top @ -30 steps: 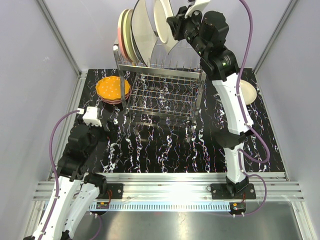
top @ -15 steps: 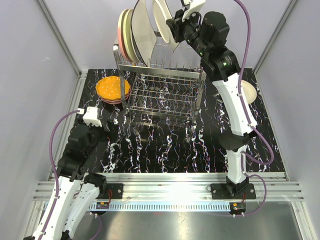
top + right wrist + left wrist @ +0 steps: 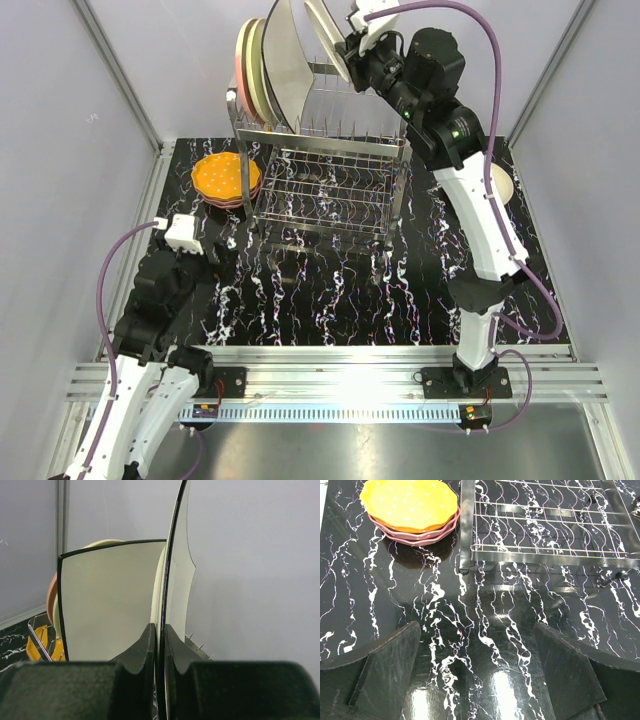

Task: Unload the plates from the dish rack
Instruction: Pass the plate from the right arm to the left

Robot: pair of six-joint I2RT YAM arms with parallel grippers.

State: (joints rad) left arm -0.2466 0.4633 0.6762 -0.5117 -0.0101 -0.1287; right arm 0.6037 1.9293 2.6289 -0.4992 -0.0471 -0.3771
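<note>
Holding a square cream plate [image 3: 325, 35] above the tall chrome wire dish rack [image 3: 330, 185], right tool [image 3: 159, 630] clamped on its rim | left tool [image 3: 476, 630] wide, empty, over black marbled bench [image 3: 330, 290] | unloaded: orange plate [image 3: 410, 502] on pink plates [image 3: 437, 532] | remaining: large square cream plate [image 3: 110, 600], several more.

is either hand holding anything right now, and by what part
The right hand pinches a cream plate by its rim, which the wrist view shows edge-on. The left hand is open and holds nothing.
</note>
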